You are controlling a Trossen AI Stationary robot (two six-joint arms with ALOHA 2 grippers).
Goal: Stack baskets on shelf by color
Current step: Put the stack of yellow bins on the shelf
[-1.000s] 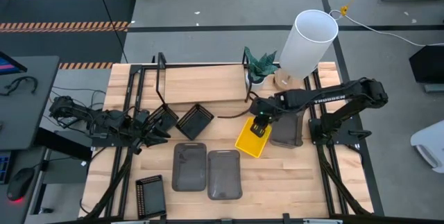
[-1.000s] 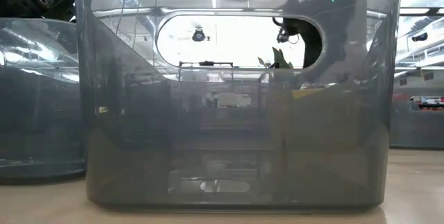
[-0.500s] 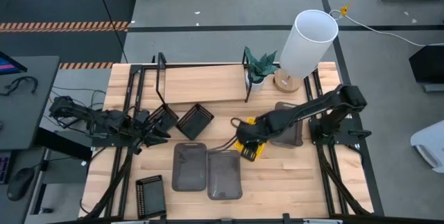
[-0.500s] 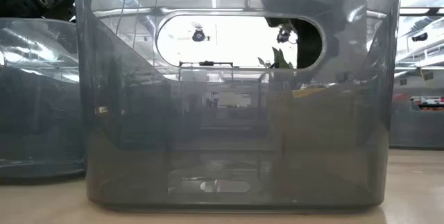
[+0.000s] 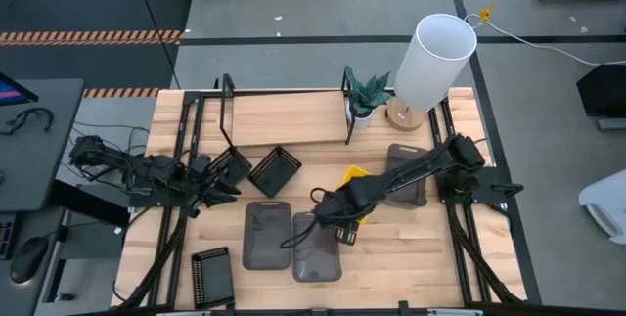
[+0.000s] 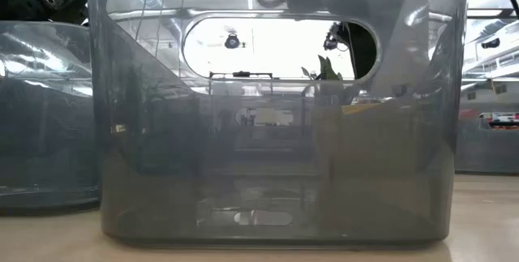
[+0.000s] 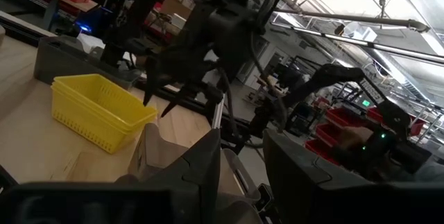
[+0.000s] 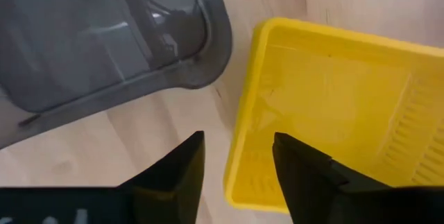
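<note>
The yellow basket (image 5: 354, 187) rests flat on the tabletop, also seen in the right wrist view (image 8: 333, 113) and the left wrist view (image 7: 97, 109). Two grey baskets (image 5: 267, 236) (image 5: 316, 248) sit side by side near the front edge, and a third grey basket (image 5: 406, 174) is under the right arm. Black baskets (image 5: 232, 167) (image 5: 276, 171) (image 5: 212, 277) lie to the left. The shelf (image 5: 284, 118) stands at the far side. My right gripper (image 5: 331, 226) (image 8: 236, 168) is open above the yellow basket's near-left rim, next to a grey basket's corner (image 8: 208, 57). My left gripper (image 5: 217, 187) (image 7: 243, 168) is open beside the black baskets.
A potted plant (image 5: 367, 91) and a white lamp (image 5: 435, 57) stand by the shelf's right end. Black frame rails (image 5: 181, 159) run along both table sides. In the low view a grey basket (image 6: 276, 132) fills the picture, hiding most of what lies behind it.
My right arm has stretched out toward the table's left and near edges, carrying its gripper from over the yellow basket's far part to its near-left rim, beside the grey basket. The yellow basket stays about where it was.
</note>
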